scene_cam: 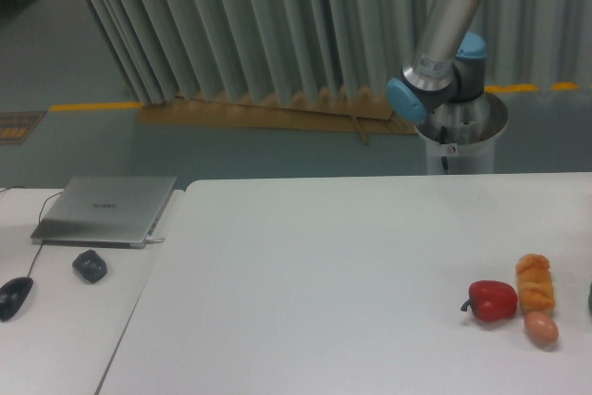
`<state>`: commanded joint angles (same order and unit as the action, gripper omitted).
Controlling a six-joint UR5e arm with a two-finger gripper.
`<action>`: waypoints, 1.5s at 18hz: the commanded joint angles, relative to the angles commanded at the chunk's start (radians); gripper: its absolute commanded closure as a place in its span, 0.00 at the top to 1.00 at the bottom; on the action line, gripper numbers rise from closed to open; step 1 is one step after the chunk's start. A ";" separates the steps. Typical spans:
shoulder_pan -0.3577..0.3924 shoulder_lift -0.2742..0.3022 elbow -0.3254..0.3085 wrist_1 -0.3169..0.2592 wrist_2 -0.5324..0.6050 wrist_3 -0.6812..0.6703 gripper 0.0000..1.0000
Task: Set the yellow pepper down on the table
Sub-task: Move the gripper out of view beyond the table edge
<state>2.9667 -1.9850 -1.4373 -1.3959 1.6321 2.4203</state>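
Table (324,265): smooth, flat white top bearing a glossy red pepper (492,301).

I count one red pepper (492,300), one orange bread roll (535,283), one egg (541,327), one laptop (106,209), two mice (90,265) (14,297), and two tabletops (324,265) (55,339).

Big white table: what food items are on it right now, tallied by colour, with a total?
Red: 1, the red pepper
Orange: 1, a ridged bread-like piece
Pinkish-tan: 1, a small egg-shaped item
Dark: 1, a sliver cut off at the right edge, kind unclear
Yellow: 0, no yellow pepper in view
Total: 4
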 joint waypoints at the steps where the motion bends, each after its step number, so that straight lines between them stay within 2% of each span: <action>1: 0.000 0.000 -0.003 0.000 0.002 0.019 1.00; 9: 0.005 -0.006 -0.032 0.014 0.052 0.039 1.00; 12: 0.008 -0.024 -0.037 0.073 0.052 0.042 1.00; 20: -0.002 -0.038 -0.051 0.107 0.052 0.019 1.00; 22: -0.002 -0.038 -0.060 0.139 0.054 0.019 0.94; 25: -0.002 -0.037 -0.067 0.143 0.054 0.010 0.68; 26: -0.002 -0.037 -0.067 0.143 0.054 0.003 0.64; 27: -0.002 -0.037 -0.069 0.143 0.055 0.002 0.55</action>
<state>2.9652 -2.0218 -1.5064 -1.2533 1.6874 2.4222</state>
